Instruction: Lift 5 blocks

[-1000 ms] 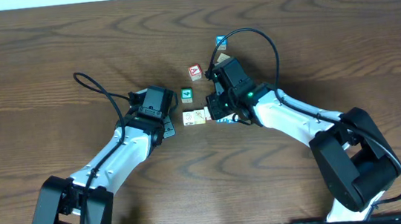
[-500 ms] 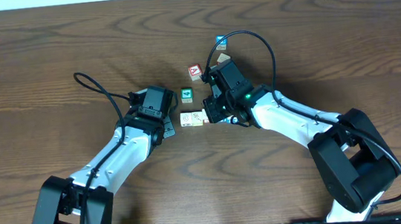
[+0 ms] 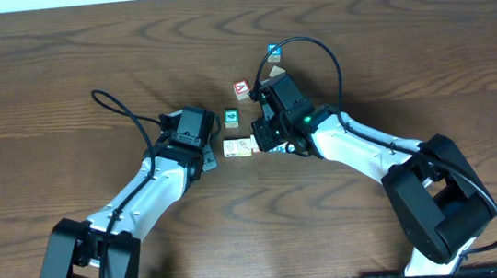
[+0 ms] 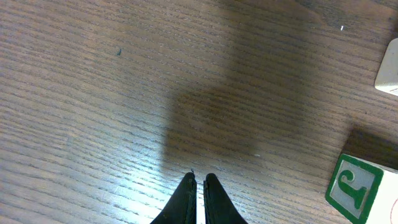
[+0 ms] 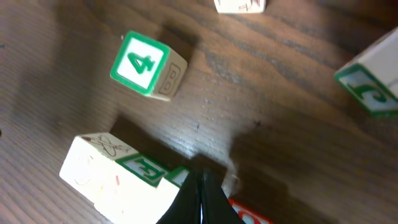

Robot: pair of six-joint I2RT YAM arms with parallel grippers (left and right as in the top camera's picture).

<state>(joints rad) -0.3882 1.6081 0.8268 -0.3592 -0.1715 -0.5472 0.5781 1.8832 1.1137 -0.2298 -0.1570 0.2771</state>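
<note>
Over the last second the right gripper has slid a little toward the left gripper. The short row of pale blocks at its tip has shifted with it, then everything settles. The right gripper's jaws are pressed together with nothing held between them. In the right wrist view its tip seems to touch the near end of the row.

The left gripper is likewise closed and empty and has not moved; the row lies just beyond its tip, between the 2 grippers. The green-faced cube sits apart, further out from both.

This reads as a push, not a lift: no block is off the table. Only 2 pale blocks show clearly; the rest are hidden under the right gripper.
</note>
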